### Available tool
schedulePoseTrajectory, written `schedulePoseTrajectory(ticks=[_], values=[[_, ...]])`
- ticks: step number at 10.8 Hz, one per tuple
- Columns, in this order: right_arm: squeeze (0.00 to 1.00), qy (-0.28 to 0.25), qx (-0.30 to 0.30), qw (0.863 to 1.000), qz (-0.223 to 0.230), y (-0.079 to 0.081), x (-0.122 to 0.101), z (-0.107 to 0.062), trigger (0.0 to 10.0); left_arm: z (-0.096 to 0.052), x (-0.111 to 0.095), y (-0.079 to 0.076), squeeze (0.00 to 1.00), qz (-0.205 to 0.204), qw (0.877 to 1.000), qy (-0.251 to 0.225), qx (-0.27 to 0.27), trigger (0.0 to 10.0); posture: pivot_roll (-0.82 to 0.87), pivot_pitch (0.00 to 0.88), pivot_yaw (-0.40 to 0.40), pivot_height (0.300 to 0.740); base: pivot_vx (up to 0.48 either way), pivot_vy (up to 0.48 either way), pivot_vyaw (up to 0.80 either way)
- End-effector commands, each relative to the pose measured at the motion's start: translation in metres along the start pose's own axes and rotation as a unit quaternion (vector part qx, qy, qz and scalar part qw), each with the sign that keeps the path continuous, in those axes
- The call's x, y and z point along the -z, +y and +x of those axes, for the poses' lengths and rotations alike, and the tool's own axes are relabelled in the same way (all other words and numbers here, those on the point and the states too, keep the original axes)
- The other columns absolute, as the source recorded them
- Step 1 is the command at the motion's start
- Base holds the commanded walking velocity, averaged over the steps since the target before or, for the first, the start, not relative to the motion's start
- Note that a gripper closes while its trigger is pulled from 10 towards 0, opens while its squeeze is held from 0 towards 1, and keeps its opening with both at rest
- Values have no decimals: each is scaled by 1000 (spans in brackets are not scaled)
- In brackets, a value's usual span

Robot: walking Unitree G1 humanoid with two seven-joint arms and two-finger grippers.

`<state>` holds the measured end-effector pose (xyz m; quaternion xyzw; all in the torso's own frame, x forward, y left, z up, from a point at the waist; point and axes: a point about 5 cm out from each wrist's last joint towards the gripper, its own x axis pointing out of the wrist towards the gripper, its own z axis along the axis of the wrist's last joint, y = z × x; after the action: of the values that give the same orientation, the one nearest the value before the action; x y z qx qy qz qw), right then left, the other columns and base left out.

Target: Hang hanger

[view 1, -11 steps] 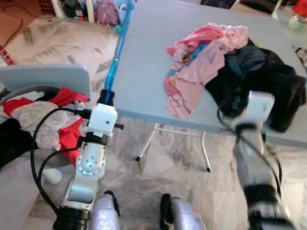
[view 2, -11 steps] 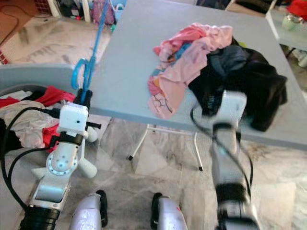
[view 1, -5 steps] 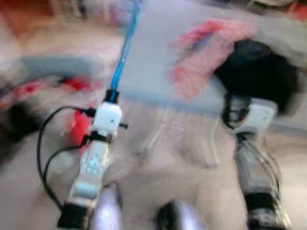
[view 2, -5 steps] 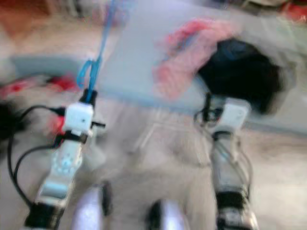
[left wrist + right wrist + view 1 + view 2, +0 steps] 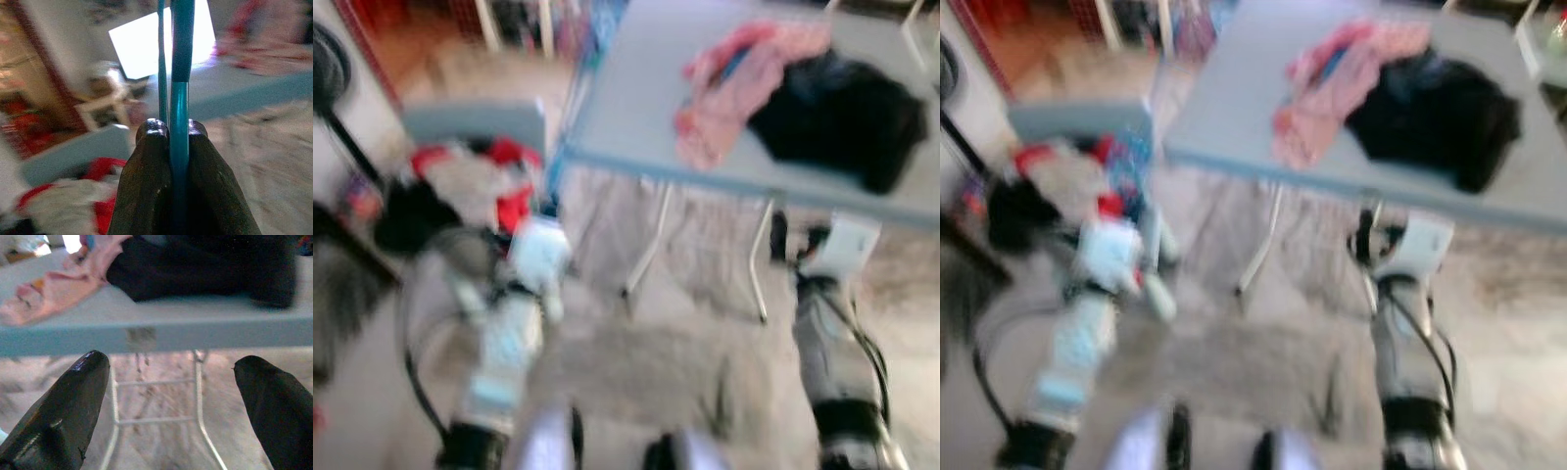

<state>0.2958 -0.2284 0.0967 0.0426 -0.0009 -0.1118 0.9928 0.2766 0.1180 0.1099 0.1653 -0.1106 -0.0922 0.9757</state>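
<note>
At the far left, beyond the counter's left edge, a grey chair or tub [image 5: 475, 125] holds a heap of red and pale laundry [image 5: 470, 186]; motion blur smears its shape. The left gripper [image 5: 171, 147] is clamped tight on the blue hanger [image 5: 178, 58], whose thin bars run up between the two black fingers [image 5: 146, 176] and away out of the wrist view. In the head views that arm sits low over the marble floor [image 5: 636, 362], near the laundry heap and just off the counter's near-left corner.

The grey counter [image 5: 636, 108] carries a pink garment [image 5: 734, 88] at its middle and a black garment [image 5: 837, 117] touching it towards the right edge. The right gripper [image 5: 171, 396] is spread wide and holds nothing; it hangs below the counter's near edge, facing its white legs [image 5: 117, 421].

My reading is that the robot is carrying the hanger towards somewhere to hang it. To do this well, the grip should stay firm on the bar, the hanger should be kept upright and clear of the counter's edge and the laundry, and the hook should face the rail on arrival.

No rail or rack can be made out. The hanger's hook is cut off in the wrist view and lost to blur in the head views.
</note>
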Motion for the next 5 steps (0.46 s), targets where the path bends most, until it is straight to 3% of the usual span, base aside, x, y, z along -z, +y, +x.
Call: schedulePoseTrajectory(ticks=[1, 3, 4, 5], values=[[0, 5, -2, 1000, -19, 2, -1, 1, 10000, -4, 12, -2, 0, -6, 999, 30, 29, 10000, -17, 143, -59, 740, 0, 0, 0], [0, 38, -61, 993, -95, -4, 15, -6, 10000, -23, 43, -8, 0, -17, 990, 98, 99, 10000, -24, 152, -60, 740, 0, 0, 0], [0, 44, -75, 990, -115, -10, 18, -7, 10000, -34, 46, -16, 0, -74, 977, 106, 172, 10000, -24, 152, -60, 740, 0, 0, 0], [0, 38, -124, 979, -159, -12, 16, -5, 10000, -42, 57, -21, 0, -68, 961, 142, 228, 10000, -30, 152, -59, 740, 0, 0, 0]])
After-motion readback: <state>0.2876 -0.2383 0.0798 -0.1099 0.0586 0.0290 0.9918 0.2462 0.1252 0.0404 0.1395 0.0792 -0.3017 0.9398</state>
